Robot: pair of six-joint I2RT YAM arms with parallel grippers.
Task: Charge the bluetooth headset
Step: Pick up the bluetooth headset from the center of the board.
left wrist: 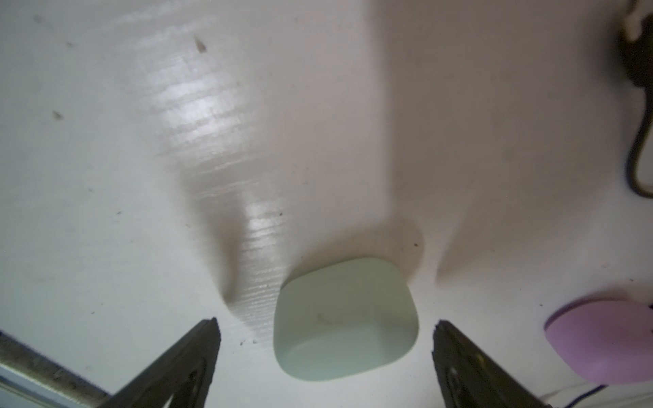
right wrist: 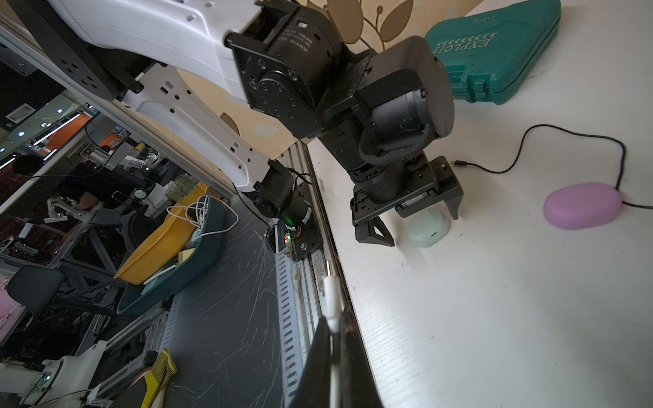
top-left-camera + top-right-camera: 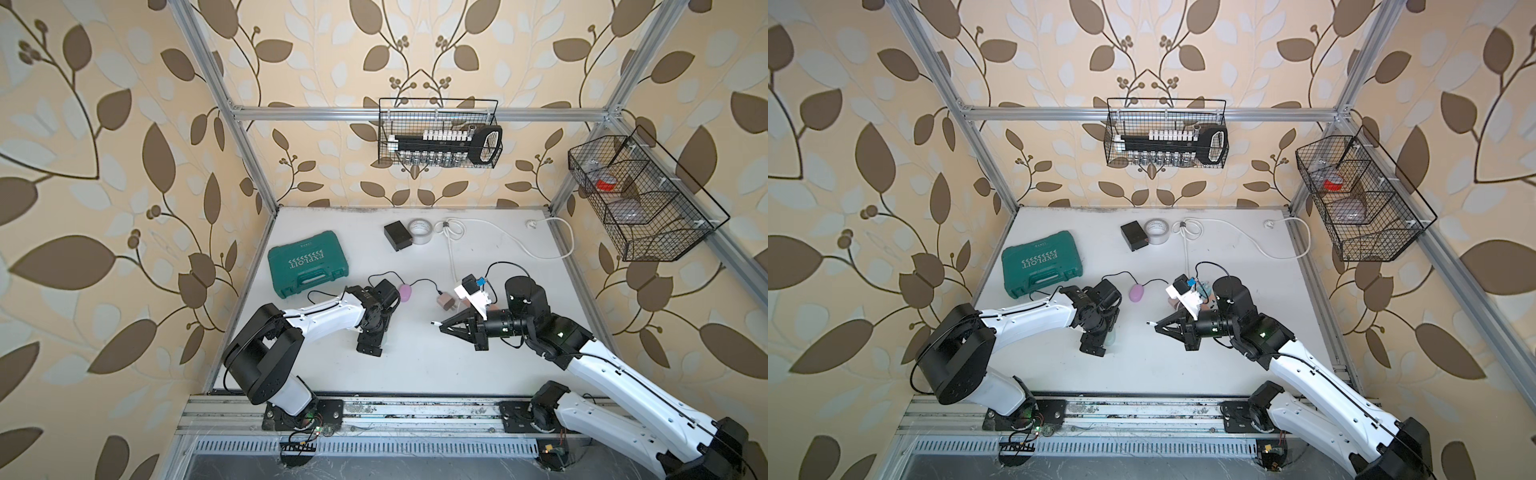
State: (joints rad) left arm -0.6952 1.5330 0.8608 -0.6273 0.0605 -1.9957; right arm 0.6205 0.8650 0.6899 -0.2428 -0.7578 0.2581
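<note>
Bluetooth headset: pale mint-green rounded-square plastic charging case, lying flat on the white tabletop, toward the front edge on the left arm's side.

- Shell smooth and matte, corners softly rounded, no print visible.
- Lid seam too blurred to make out in the left wrist view.
- Small dark spot low on one side wall of the mint case in the right wrist view.
- Largely hidden under the arm in both top views; only a pale sliver of the mint case shows just beside the gripper body.

Left gripper:
- Pointed down at the table, fingers spread wide and straddling the mint case, one on either side.
- Strip of bare table visible between each finger and the shell in the left wrist view; no contact seen.

Right gripper:
- Fingers pressed together on a white cable plug with a short metal tip.
- Held above the table, tip aimed toward the left gripper, well apart from the mint case.
- In the right wrist view, the white cable plug sticks out past the fingertips, with the white lead running back between them.

Elsewhere on the table:
- Lilac oval plastic case just beyond the left gripper, touched by a thin black cable. Whether plugged in, cannot tell.
- Loose end of the black cable lying on the table beside the left arm's wrist.
- Dark green plastic tool case farther back on the left side.
</note>
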